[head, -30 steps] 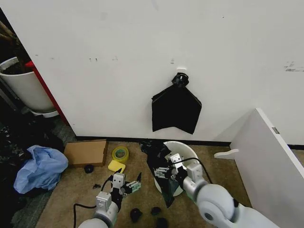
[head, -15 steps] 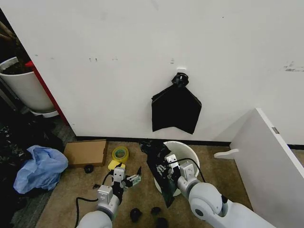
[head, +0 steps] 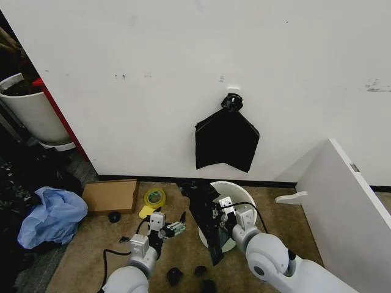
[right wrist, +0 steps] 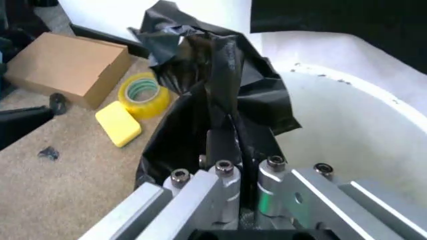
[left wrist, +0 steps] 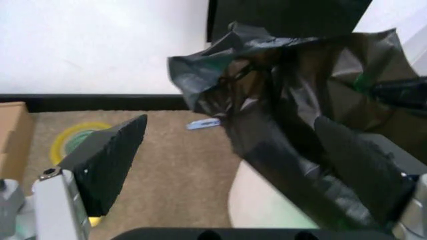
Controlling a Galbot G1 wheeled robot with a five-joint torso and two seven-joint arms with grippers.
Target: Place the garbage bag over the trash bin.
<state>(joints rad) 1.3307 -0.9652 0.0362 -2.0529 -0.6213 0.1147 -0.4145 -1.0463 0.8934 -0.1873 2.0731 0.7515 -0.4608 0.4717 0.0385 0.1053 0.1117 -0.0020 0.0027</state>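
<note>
Black, glossy plastic hangs over the left side of the trash bin [head: 235,201]: the garbage bag [head: 204,223] drapes from the bin's rim down to the carpet floor [head: 85,244], crumpled and bunched at its top. The cream-white bin stands on the carpet close to the wall [head: 153,73], just under a flat black bundle of bags [head: 226,141] that hangs from a hook. The right gripper [head: 218,210] is at the bin's left rim, its fingers [right wrist: 223,150] closed on a fold of the garbage bag, pinching the film between them; the right wrist view shows the plastic rising in a wrinkled peak past the fingers, with the bin's pale inside beside it. The left gripper [head: 174,227] is near the bag's left edge but apart from it, above the carpet, its fingers [left wrist: 110,160] spread open and holding nothing. On the carpet to the left of the bin lie a yellow tape roll [head: 154,197], a yellow sponge [head: 146,212] just beside it and a cardboard box [head: 111,195] farther left, near the wall's foot. Small black scraps [head: 175,276] lie on the carpet close to the robot.
</note>
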